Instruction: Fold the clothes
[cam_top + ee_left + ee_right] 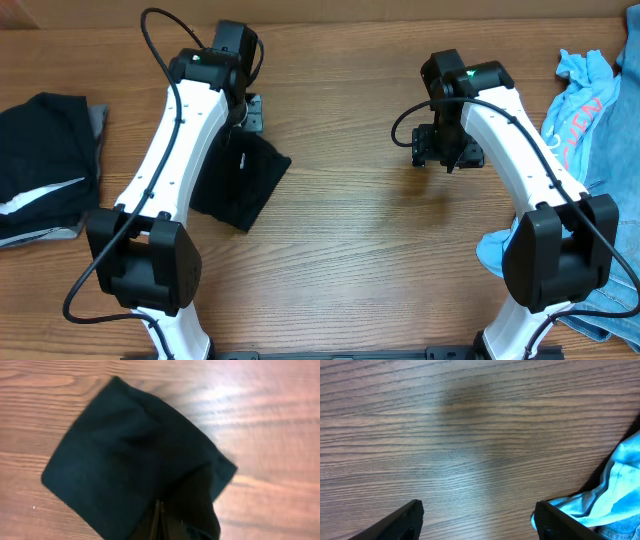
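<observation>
Black garment (125, 455) is pinched at its near edge by my left fingers (154, 525). They appear closed to a thin seam on the cloth, though dark on dark makes this hard to read. The rest of it lies as a folded, roughly square panel on the counter (270, 420), left of centre.

To do this step well:
- Lower the held edge flat.
- Line it up with the panel's corners.
- Release only when no slack hangs.

My right fingers (402, 520) stand wide apart over bare wood, holding nothing. They could pin the far corner against sliding.

Farther off, a blue clothes pile (585, 100) lies at the right edge. A folded dark stack (45, 170) sits at the left, the likely destination.
</observation>
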You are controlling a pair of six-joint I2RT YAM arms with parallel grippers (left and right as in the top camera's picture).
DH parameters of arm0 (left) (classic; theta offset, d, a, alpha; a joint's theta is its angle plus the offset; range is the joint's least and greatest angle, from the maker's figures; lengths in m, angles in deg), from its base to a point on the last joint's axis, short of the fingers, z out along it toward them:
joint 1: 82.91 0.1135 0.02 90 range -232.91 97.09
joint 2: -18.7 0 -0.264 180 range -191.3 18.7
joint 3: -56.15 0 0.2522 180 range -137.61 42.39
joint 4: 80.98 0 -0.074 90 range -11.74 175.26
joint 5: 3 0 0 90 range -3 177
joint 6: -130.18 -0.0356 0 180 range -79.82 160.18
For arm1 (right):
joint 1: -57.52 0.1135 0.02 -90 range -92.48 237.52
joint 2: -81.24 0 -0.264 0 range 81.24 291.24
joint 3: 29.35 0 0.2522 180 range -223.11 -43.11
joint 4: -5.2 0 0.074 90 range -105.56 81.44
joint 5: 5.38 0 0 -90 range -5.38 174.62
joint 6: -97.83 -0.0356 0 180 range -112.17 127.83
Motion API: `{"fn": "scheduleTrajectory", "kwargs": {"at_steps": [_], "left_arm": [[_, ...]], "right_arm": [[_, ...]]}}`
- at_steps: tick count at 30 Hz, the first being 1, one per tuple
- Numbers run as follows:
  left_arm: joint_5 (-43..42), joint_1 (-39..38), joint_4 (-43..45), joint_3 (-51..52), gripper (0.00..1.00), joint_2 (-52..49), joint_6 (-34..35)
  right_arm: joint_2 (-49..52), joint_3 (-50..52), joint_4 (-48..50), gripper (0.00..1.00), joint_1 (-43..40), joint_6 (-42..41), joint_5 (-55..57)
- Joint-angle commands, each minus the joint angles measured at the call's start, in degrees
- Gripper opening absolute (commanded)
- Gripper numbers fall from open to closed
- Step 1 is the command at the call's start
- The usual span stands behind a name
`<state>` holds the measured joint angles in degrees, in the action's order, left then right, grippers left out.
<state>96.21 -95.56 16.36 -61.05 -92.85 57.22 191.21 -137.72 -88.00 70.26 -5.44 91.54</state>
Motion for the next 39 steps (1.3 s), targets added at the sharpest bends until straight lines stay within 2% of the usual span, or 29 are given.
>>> {"fn": "scheduleTrajectory", "kwargs": {"at_steps": [1, 5, 8, 9, 10, 13, 19, 20, 21, 22, 24, 26, 28, 30, 31, 32, 33, 34, 36, 37, 39], "left_arm": [[4.8, 0.6, 0.6, -0.1, 0.04, 1.2, 11.1], [-1.4, -0.2, 0.3, 0.1, 0.04, -5.3, 9.5], [-18.8, -2.1, 0.8, 0.1, 0.04, -12.7, 3.0], [-26.3, -3.8, -0.1, 0.1, 0.04, -14.8, -2.3], [-27.0, -5.0, -1.3, 0.1, 0.04, -15.5, -4.4], [-18.9, -6.8, -3.7, 0.1, 0.04, -15.5, -4.6], [-17.4, -4.1, -6.1, -5.6, 0.04, -10.2, -4.7], [-14.5, -3.4, -6.3, -7.5, 0.04, -7.0, -4.5], [-8.1, -2.0, -6.3, -8.8, 0.06, -1.8, -1.1], [-5.3, -0.8, -6.4, -8.8, 0.19, 0.8, 1.2], [-3.7, 2.9, -8.2, -8.8, 0.61, 4.2, 5.6], [-5.5, 8.5, -11.4, -8.7, 0.67, 4.7, 7.4], [-8.5, 13.1, -10.8, -6.6, 0.68, 4.0, 6.4], [-11.0, 16.3, -5.5, -1.5, 0.7, 3.9, -1.0], [-12.0, 16.8, -2.2, 1.4, 0.7, 3.7, -8.7], [-12.0, 16.9, 1.9, 4.6, 0.74, 3.2, -17.6], [-11.7, 16.9, 4.8, 6.5, 0.78, 2.8, -20.7], [-11.6, 17.0, 7.3, 7.5, 0.8, 2.6, -21.0], [-11.6, 17.6, 11.4, 8.1, 0.8, 1.8, -21.2], [-12.6, 18.1, 14.1, 8.1, 0.79, 0.9, -21.4], [-14.4, 18.3, 16.2, 8.1, 0.76, -1.5, -22.0]], "right_arm": [[-1.3, -1.2, 0.2, 0.75, -0.3, 0.2, 0.7], [-1.3, -1.2, 0.0, 0.75, -0.3, 0.2, 0.7], [-1.3, -1.1, -0.3, 0.75, -0.3, 0.2, 0.8], [-1.3, -1.2, -0.3, 0.75, -0.3, 0.2, 0.8], [-1.3, -1.2, -0.3, 0.75, -0.3, 0.2, 0.8], [-1.3, -1.2, -0.5, 0.75, -0.3, 0.2, 0.8], [-1.3, -1.2, -0.4, 0.75, -0.3, 0.9, 0.8], [-1.3, -1.2, -0.5, 0.75, -0.3, 1.3, 0.8], [-1.3, -1.2, -0.5, 0.76, -0.3, 1.6, 0.7], [-1.3, -1.2, -0.5, 0.76, -0.3, 1.8, 0.7], [-1.3, -1.2, -0.4, 0.79, -0.3, 1.8, 0.6], [-1.3, -1.1, -0.4, 0.8, -0.3, 1.8, 0.6], [-1.3, -1.2, -0.4, 0.8, -0.3, 1.7, 0.5], [-1.3, -1.1, -0.7, 0.8, -0.3, 1.7, -0.3], [-1.3, -1.1, -0.7, 0.8, -0.3, 1.7, -2.4], [-1.3, -1.1, -0.7, 0.8, -0.3, 2.3, -6.2], [-1.3, -1.1, -1.2, 0.8, -0.1, 8.3, -15.1], [-1.3, -1.1, -2.3, 0.79, 0.6, 15.5, -26.3], [-1.3, -1.0, -2.6, 0.75, 3.8, 21.2, -39.7], [-1.3, -0.9, -0.9, 0.7, 6.6, 20.0, -40.2], [-1.2, -0.3, 3.7, 0.7, 11.3, 16.2, -40.2]]}}
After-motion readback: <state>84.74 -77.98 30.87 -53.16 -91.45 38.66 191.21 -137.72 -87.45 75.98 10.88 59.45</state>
